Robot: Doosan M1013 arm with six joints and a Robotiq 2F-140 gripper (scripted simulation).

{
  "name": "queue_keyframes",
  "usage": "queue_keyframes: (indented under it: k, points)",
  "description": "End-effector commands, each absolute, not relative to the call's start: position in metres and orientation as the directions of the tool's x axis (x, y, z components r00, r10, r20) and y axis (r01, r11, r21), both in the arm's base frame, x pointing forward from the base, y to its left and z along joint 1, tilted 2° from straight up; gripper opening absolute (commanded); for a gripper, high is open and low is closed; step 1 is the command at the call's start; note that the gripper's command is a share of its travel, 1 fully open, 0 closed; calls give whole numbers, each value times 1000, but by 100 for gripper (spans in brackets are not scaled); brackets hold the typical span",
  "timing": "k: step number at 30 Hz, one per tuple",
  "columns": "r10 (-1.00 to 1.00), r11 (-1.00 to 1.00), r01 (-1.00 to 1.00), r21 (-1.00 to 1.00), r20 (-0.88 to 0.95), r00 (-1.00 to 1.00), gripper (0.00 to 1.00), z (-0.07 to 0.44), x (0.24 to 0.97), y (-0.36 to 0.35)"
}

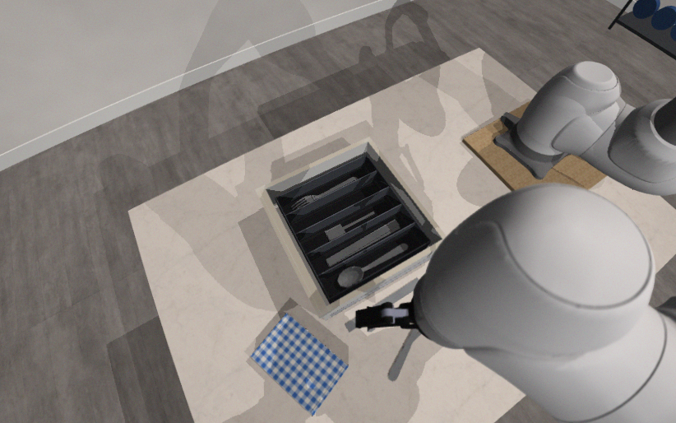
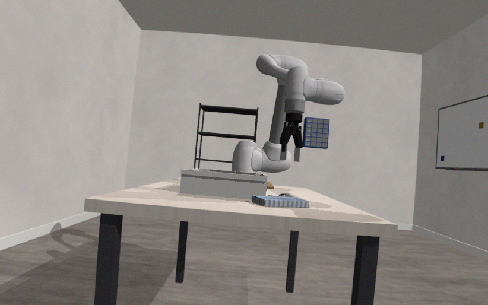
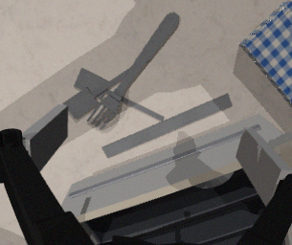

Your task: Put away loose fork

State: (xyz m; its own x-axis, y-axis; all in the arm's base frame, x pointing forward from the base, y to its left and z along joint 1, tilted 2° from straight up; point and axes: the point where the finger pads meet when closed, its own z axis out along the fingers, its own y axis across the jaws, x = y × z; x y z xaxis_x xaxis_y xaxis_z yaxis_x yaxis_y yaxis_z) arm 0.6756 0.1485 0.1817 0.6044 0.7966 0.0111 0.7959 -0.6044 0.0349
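The loose fork point(image 3: 125, 80) lies flat on the counter just outside the tray's near edge; in the wrist view its handle points up and right and its tines down and left. In the top view only its handle point(image 1: 401, 357) shows, below the arm. A flat grey utensil point(image 3: 84, 92) lies against its head. The dark tray point(image 1: 354, 229) holds the other forks point(image 1: 307, 201) in a far slot, tines to the left. My gripper point(image 3: 154, 132) is open and empty, high above the counter by the tray edge; it also shows in the exterior view point(image 2: 291, 149).
A long flat grey knife point(image 3: 168, 125) lies between the fork and the tray. A blue checked cloth point(image 1: 298, 362) lies at the counter's front. Other slots hold knives point(image 1: 362, 242) and a spoon point(image 1: 354, 274). The arm's base point(image 1: 551, 137) stands on a brown pad.
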Motion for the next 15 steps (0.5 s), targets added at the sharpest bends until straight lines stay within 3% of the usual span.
queue_keyframes:
  k: [1,10,12,13,15]
  points:
    - [932,-361,932,34,6,362,100,174,672,151]
    - [996,81,996,37,-27,-80,100,150,659,159]
    - [996,81,996,37,-27,-80,100,150,659,159]
    - [973,230,973,33,-36,-229,100,148,657,160]
    - [950,311,950,30,-43,-309,100,142,654,161]
